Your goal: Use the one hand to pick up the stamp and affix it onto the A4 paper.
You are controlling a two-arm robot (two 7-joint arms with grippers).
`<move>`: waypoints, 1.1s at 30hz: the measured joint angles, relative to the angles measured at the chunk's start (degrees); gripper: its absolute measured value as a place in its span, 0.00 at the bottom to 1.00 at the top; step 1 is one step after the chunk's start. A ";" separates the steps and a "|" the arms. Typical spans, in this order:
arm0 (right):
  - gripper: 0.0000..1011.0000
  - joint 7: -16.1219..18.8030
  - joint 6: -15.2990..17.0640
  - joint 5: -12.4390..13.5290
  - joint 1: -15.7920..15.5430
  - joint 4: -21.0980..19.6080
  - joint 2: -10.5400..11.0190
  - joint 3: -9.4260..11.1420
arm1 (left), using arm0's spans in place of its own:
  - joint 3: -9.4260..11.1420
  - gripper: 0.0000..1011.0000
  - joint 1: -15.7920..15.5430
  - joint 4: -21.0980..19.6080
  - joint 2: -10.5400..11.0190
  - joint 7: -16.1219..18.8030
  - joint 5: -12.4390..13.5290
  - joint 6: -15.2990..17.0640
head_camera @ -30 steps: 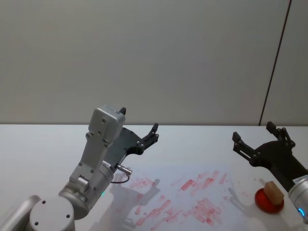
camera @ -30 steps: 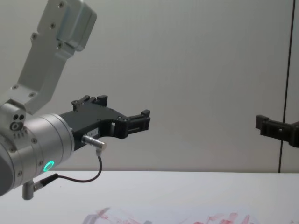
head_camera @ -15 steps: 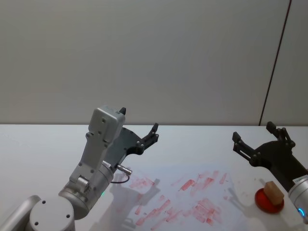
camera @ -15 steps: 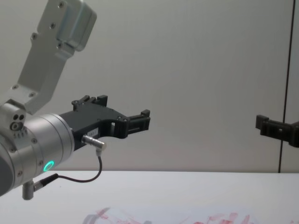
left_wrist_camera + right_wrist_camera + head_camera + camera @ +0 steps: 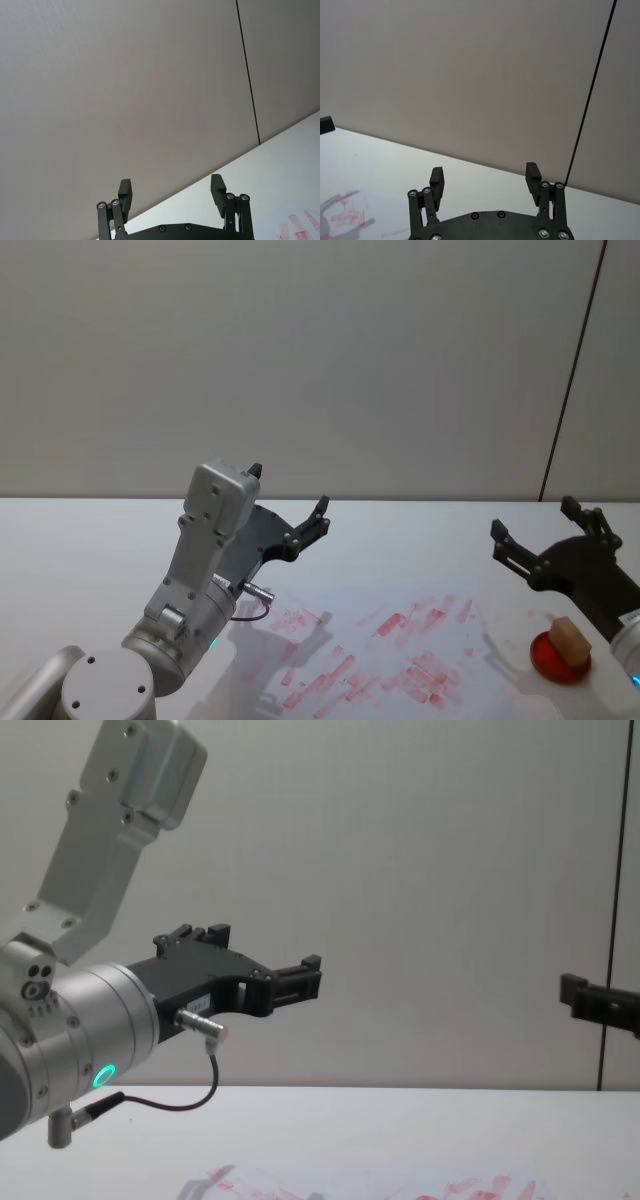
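head: R claw spread, up behind stamp on red pad, right of paper; L claw spread, idle at left | L wrist: spread | R wrist: spread | chest: L claw up high | next: R draws back and right toward stamp, pinch stamp sides (not pad)

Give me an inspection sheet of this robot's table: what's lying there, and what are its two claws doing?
Surface: white table, flat.
Job's things: paper with red prints lies flat in the middle; wooden stamp sits on a round red pad to the paper's right.
Clutter: nothing seen.
Grippers: left gripper open, raised over the paper's left side, empty; right gripper open, raised near the stamp, not touching it.
Cables: thin black cable loops at the left wrist.
Surroundings: plain grey wall with a dark vertical seam.
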 joint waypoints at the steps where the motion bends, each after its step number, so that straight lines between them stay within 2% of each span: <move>1: 0.99 0.13 0.21 0.00 -0.10 -0.08 0.22 0.13 | 0.00 0.99 0.00 0.00 0.00 0.00 0.00 0.00; 11: 0.99 1.60 3.34 0.06 -1.77 -0.23 3.81 2.19 | 0.00 0.99 0.00 0.00 0.00 0.00 0.00 0.00; 18: 0.99 2.40 5.82 0.01 -2.61 1.09 5.24 2.95 | 0.00 0.99 0.00 0.00 0.00 0.00 0.00 0.00; 24: 0.99 3.51 7.92 -0.05 -2.96 3.02 5.76 3.10 | 0.00 0.99 0.00 0.00 0.00 0.00 0.00 0.00; 33: 0.99 4.62 10.05 0.21 -2.52 5.88 5.33 2.84 | 0.00 0.99 0.00 0.00 0.00 0.00 0.00 0.00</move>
